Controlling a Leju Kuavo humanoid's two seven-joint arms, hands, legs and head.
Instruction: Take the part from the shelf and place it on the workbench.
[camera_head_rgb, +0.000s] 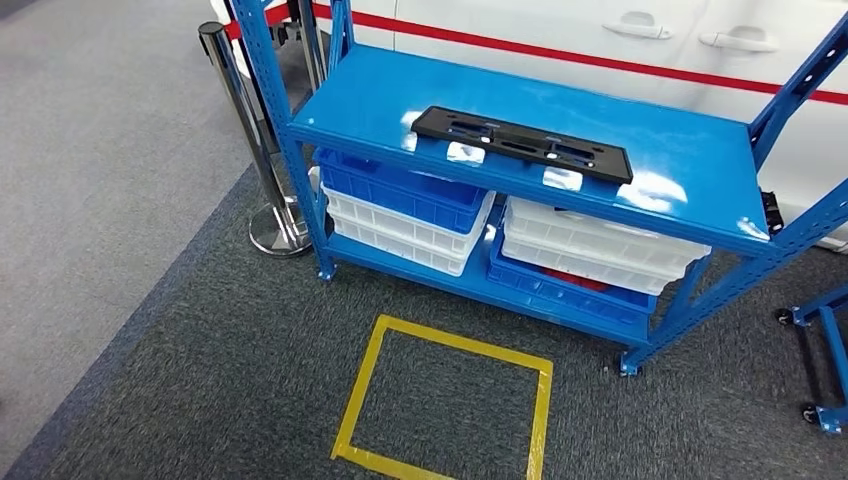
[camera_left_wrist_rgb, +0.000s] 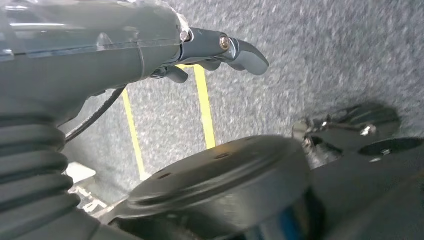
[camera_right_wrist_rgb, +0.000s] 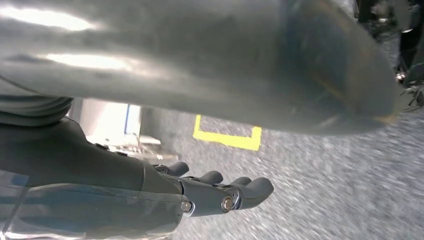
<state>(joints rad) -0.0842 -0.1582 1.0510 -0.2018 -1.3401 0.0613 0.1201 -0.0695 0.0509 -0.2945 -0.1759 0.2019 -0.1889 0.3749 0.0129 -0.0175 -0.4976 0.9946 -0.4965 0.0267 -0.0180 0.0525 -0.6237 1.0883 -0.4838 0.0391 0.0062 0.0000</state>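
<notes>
Presently both arms hang low over the carpet. Left hand (camera_left_wrist_rgb: 210, 50): fingers loosely bent, spread from the thumb, nothing between them. Right hand (camera_right_wrist_rgb: 220, 192): fingers side by side and slightly curled, likewise holding nothing; both read as slack and unloaded, over grey carpet (camera_right_wrist_rgb: 325, 190) marked with yellow tape (camera_right_wrist_rgb: 227, 137). Outward from the hands, the head view shows the yellow taped square (camera_head_rgb: 445, 405) on the floor just short of a blue shelf (camera_head_rgb: 700, 170), so the shelf stands ahead of and above both hands, well apart from them. The part (camera_head_rgb: 522, 143), a long flat black plastic plate with slots cut through it, lies on the shelf's top deck, near the front edge, slightly askew to it. Judgement: thin moulded plastic, so probably light and fairly stiff but liable to flex along its length; matt finish, low slip risk. Lying flat on smooth painted steel, it offers little edge to get fingers under. Best hold looks to be the near long edge or both short ends, one hand each, to keep it level. Below it, blue and white bins (camera_head_rgb: 410, 205) are stacked on the lower deck. No counter is visible.
</notes>
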